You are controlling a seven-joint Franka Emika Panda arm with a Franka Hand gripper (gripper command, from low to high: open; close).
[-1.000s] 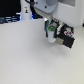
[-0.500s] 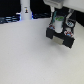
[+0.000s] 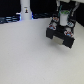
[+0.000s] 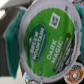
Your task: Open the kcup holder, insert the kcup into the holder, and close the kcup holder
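Note:
The kcup (image 4: 46, 39), a round pod with a green lid printed in white, fills the wrist view and sits tight between my gripper's teal fingers (image 4: 12, 31). In the exterior view my gripper (image 3: 61, 22) hangs at the back right, shut on the kcup, which shows only as a small green blur. Just below it is the kcup holder (image 3: 61, 36), a black boxy unit on the table. The blur hides whether its tray is pulled out.
A white bottle-shaped object (image 3: 25, 10) with a blue glow stands at the back, toward the exterior view's left. A reddish-topped pod (image 4: 76, 75) shows beyond the kcup in the wrist view. The pale tabletop (image 3: 30, 60) spreads in front of the holder.
The arm has shifted slightly over the holder, and the gripper now sits a little higher. Its hold on the kcup looks the same.

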